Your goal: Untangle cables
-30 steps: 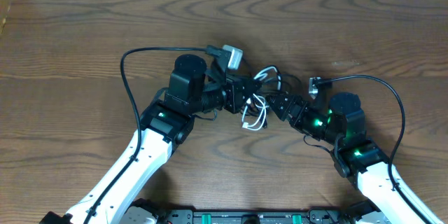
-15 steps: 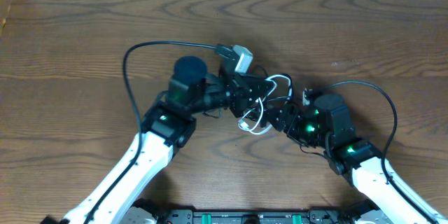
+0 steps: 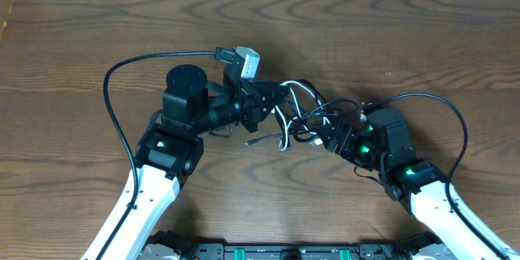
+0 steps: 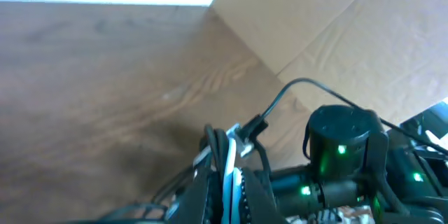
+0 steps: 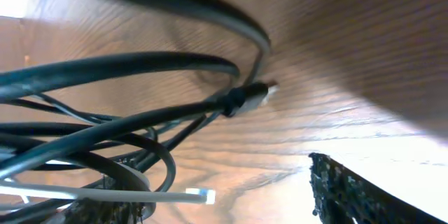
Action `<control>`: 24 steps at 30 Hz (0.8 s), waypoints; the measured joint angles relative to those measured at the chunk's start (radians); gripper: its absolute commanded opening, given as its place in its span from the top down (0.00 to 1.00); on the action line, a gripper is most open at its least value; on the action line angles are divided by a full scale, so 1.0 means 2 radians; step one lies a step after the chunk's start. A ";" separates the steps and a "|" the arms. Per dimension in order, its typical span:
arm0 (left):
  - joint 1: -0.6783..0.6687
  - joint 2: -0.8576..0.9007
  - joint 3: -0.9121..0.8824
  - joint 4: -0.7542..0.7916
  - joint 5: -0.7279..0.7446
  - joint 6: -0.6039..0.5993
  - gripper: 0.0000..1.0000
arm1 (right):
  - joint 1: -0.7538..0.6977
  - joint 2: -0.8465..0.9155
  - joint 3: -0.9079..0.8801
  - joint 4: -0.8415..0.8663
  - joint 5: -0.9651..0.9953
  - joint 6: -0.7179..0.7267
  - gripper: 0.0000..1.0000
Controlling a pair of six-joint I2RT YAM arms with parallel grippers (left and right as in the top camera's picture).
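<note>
Inspector: Surroundings, left to right?

Technician: Wooden table (image 3: 81, 41) throughout. One thick arm cable (image 3: 108, 93) arcs off the left arm. A white camera module (image 3: 246, 61) sits above the left wrist. A second arm cable (image 3: 465, 134) loops off the right arm. The left wrist view shows a cardboard wall (image 4: 336, 35) past the table edge.

Inspector: Jaws?

Technician: The left gripper (image 3: 268, 107) is clenched on the cables (image 3: 302, 114); white and black strands pass between its fingers (image 4: 198, 197). The tangle spans the gap between both grippers, near table centre. The right gripper (image 3: 327, 134) meets the tangle's right edge. Black loops and a small plug (image 5: 250, 96) fill its wrist view, and its jaws are open.
</note>
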 measured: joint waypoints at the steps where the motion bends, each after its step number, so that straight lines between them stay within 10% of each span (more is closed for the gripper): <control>1: 0.001 0.000 0.000 -0.012 -0.003 -0.007 0.92 | -0.003 -0.003 -0.001 -0.002 0.003 -0.004 0.23; 17: 0.005 0.061 0.002 -0.125 -0.148 -0.374 0.92 | -0.029 -0.049 -0.008 -0.007 -0.010 -0.040 0.01; 24: 0.005 0.064 0.002 -0.037 -0.103 -0.303 0.92 | -0.029 -0.049 -0.010 -0.029 -0.036 -0.041 0.01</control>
